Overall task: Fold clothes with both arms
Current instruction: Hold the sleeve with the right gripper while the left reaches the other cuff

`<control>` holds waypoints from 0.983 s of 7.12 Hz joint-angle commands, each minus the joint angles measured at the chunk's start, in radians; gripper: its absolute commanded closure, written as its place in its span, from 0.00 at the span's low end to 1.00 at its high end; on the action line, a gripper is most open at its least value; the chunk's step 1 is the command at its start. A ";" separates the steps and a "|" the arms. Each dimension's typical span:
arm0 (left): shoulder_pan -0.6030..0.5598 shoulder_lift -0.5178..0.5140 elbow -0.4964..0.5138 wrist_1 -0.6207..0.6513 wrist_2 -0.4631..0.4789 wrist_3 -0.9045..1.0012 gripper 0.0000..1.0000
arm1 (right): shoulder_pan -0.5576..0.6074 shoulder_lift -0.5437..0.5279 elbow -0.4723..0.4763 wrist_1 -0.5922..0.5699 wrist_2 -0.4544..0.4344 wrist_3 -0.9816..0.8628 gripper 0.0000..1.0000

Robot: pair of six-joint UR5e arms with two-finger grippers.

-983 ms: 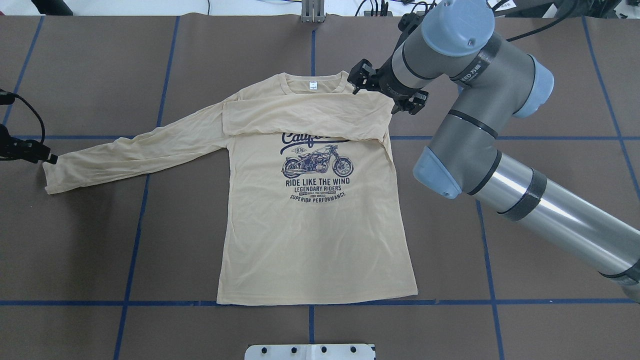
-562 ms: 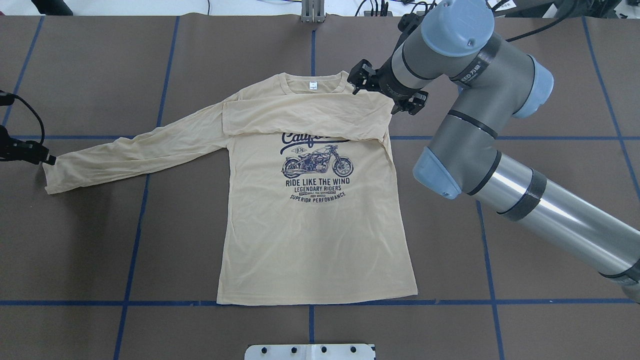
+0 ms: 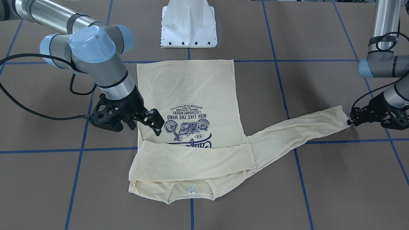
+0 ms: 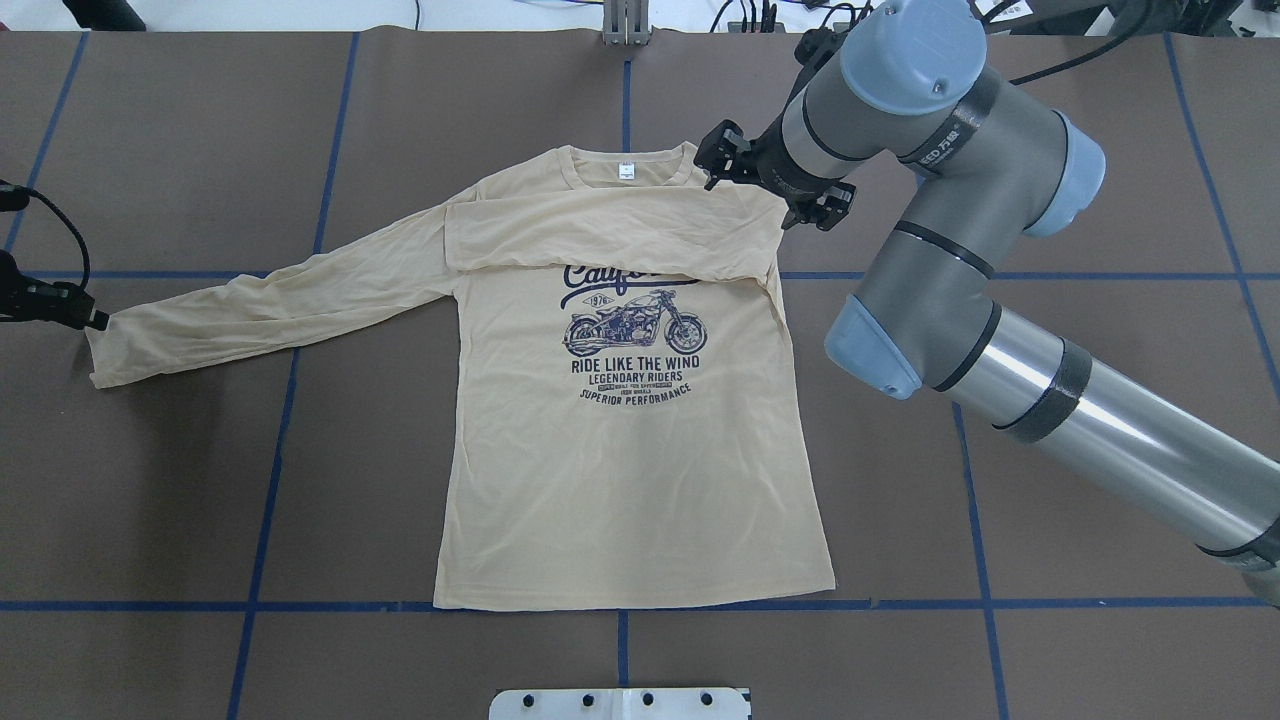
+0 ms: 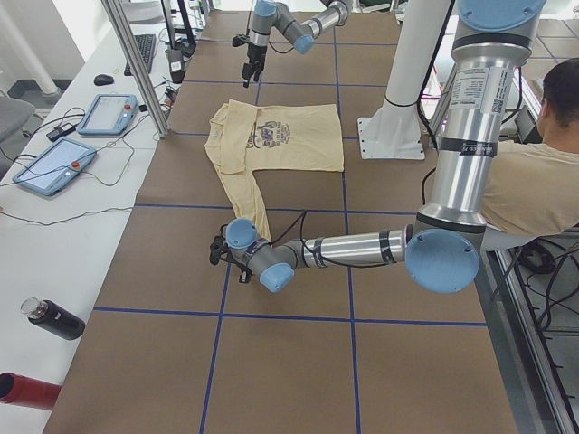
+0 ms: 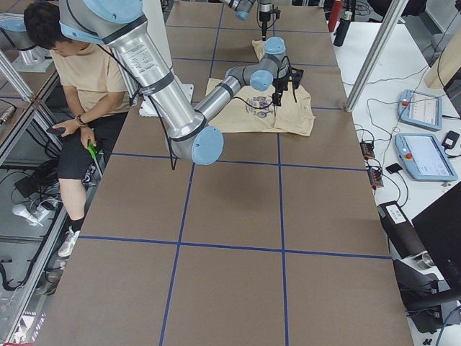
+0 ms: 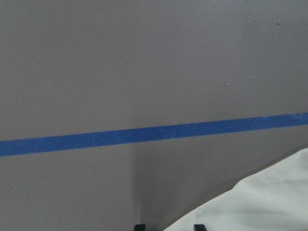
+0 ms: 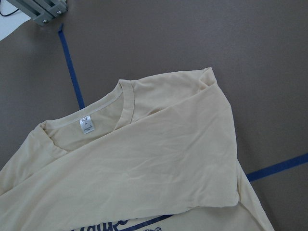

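Note:
The cream-yellow T-shirt (image 4: 630, 470) lies flat and print-up on the brown table, its neck label (image 4: 626, 171) at the far side. One sleeve (image 4: 610, 235) is folded across the chest over the top of the print. The other sleeve (image 4: 270, 310) stretches out to the robot's left. My left gripper (image 4: 98, 320) sits low at that sleeve's cuff (image 3: 342, 116). Its fingertips (image 7: 139, 226) stand apart, with the cloth edge (image 7: 250, 202) between them. My right gripper (image 3: 156, 123) hovers open and empty above the shirt's folded shoulder (image 8: 211, 96).
The white pedestal base (image 3: 188, 22) stands at the robot's side of the table, just beyond the shirt's hem. Blue tape lines (image 4: 270, 450) cross the mat. A seated operator (image 6: 79, 72) is beside the table. Tablets (image 5: 54, 167) and a bottle (image 5: 54, 318) lie on the side bench.
Almost nothing: my left gripper has closed a little further at the cuff. The shirt and the right arm are as before.

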 commanded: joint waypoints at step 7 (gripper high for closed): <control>0.002 0.000 0.005 0.005 -0.002 -0.027 0.66 | -0.006 0.001 -0.004 0.000 0.000 0.002 0.00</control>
